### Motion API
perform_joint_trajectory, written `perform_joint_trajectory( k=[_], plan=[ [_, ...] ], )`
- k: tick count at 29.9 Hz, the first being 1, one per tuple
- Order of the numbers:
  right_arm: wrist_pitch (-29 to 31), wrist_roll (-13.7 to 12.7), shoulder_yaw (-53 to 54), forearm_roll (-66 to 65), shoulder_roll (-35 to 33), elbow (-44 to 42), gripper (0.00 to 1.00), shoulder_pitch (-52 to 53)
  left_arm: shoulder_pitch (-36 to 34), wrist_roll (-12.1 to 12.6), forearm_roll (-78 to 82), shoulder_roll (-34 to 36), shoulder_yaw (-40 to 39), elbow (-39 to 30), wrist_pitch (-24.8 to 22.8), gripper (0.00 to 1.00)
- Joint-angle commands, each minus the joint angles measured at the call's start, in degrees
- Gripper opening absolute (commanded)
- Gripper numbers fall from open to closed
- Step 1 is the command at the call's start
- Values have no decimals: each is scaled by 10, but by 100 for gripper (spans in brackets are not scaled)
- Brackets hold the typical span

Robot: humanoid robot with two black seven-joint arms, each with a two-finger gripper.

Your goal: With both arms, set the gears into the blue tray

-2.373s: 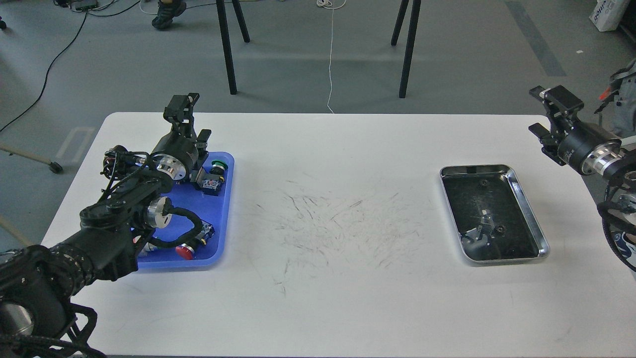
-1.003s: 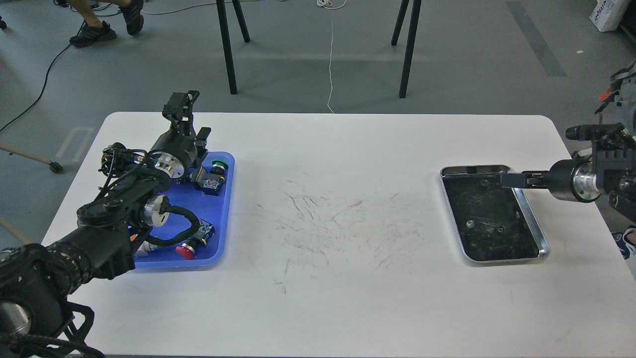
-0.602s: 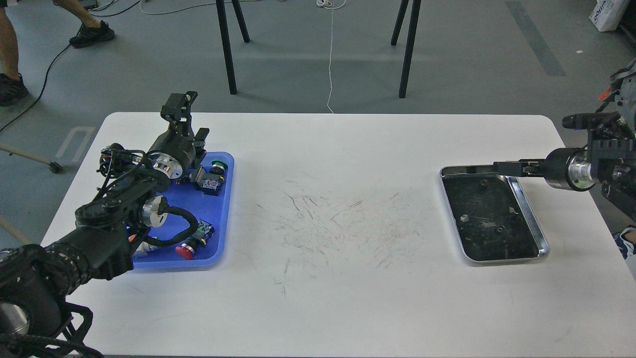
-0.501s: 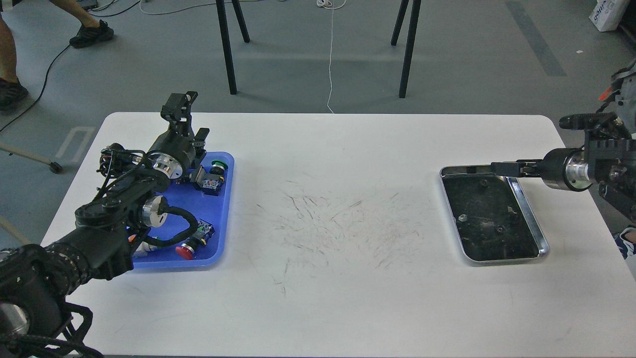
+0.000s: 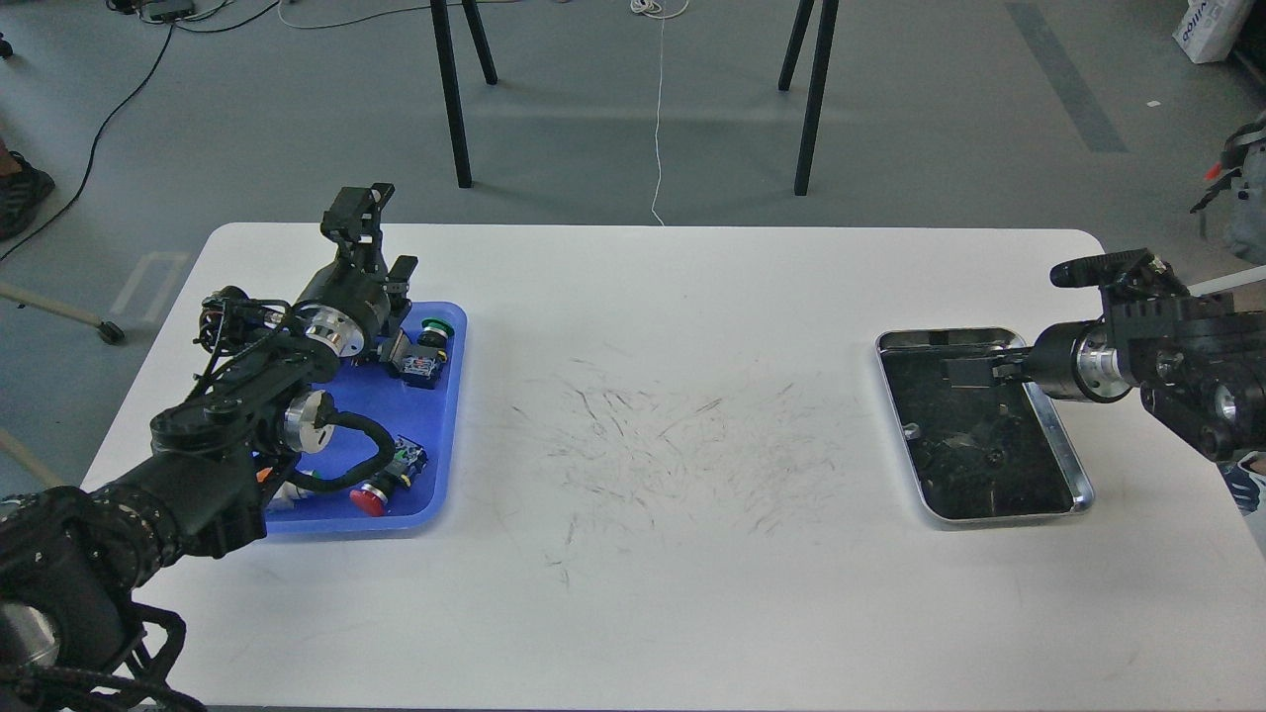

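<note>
Now the gears [image 5: 992,457] lie as dark specks on the steel tray's [image 5: 1083,487] floor, at 3 o'clock on the table [image 5: 653,583], hard to count. Over half a second the right gripper [image 5: 964,373] has dropped from the tray's far rim into its far end; whether its fingers are parted cannot be told. A pick looks imminent. At 9 o'clock the left gripper [image 5: 371,237] stays spread, empty, above the blue tray [image 5: 447,435], which holds only switches [image 5: 427,348].
</note>
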Motion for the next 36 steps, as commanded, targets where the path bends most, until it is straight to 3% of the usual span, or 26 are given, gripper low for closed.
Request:
perform_joint_trajectory(
  k=[1, 5, 17, 26, 36],
  plan=[
    [-3, 0, 0, -1, 0, -1, 93, -4, 0, 0, 0, 0, 0, 0, 0, 100],
    [-6, 0, 0, 0, 7, -15, 90, -8, 1, 0, 0, 1, 0, 0, 0, 100],
    [-7, 0, -1, -1, 38, -57, 63, -27, 0, 0, 0, 4, 0, 1, -8, 100],
    [-6, 0, -2, -1, 59, -84, 54, -34, 0, 0, 0, 6, 0, 2, -9, 100],
    [-6, 0, -3, -1, 63, -86, 35, -36, 0, 0, 0, 6, 0, 3, -9, 100]
  ],
)
